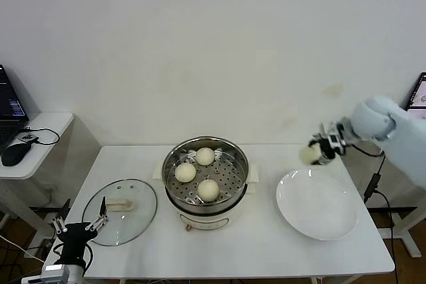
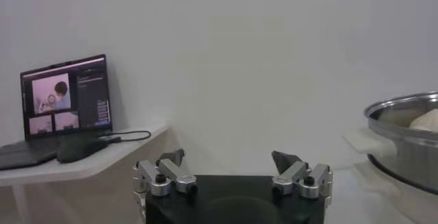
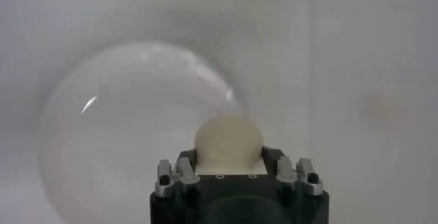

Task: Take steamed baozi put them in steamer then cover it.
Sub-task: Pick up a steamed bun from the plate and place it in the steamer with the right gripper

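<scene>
The right gripper [image 1: 315, 153] clamps one baozi [image 1: 309, 155] above the white plate [image 1: 318, 205]. Three baozi [image 1: 186, 173] sit in the steamer [image 1: 206, 173]. The left gripper [image 1: 100, 214], open, hangs beside the glass cover [image 1: 120, 211] on the surface [image 1: 253, 251].

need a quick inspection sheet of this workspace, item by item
surface: white table.
job's things: three baozi in steamer; fourth baozi held above white plate; glass cover flat on table.
clutter: nothing seen.
grippers: right claw shut on the fourth baozi; left claw open, raised by the cover.
cables: black cable at table's right edge.
surroundings: laptop, mouse on side desk.
</scene>
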Robot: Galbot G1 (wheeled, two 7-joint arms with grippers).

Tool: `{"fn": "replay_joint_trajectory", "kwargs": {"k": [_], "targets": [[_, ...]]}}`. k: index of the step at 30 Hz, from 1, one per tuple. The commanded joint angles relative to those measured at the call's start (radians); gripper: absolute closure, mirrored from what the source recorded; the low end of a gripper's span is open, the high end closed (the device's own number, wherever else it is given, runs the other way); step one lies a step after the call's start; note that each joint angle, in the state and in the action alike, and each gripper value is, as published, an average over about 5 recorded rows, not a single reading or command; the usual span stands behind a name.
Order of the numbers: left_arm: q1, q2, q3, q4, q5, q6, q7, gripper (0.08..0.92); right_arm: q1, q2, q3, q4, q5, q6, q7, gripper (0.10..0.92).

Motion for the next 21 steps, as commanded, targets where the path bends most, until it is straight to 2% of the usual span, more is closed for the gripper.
{"fn": "replay_joint_trajectory", "kwargs": {"k": [1, 10, 21], "targets": [[-0.003, -0.001, 0.003, 0.002, -0.001, -0.001, -0.001, 0.177, 0.314, 0.212, -0.262, 0.067, 0.297, -0.170, 0.110, 0.416], [0.000, -0.001, -0.010, 0.002, -0.002, -0.005, -0.002, 0.177, 0.231, 0.412, -0.296, 0.015, 0.423, -0.279, 0.239, 0.414], [0.000, -0.005, -0.021, -0.003, 0.005, -0.011, -0.004, 0.177, 0.131, 0.530, -0.308, -0.069, 0.366, -0.288, 0.253, 0.414]]}}
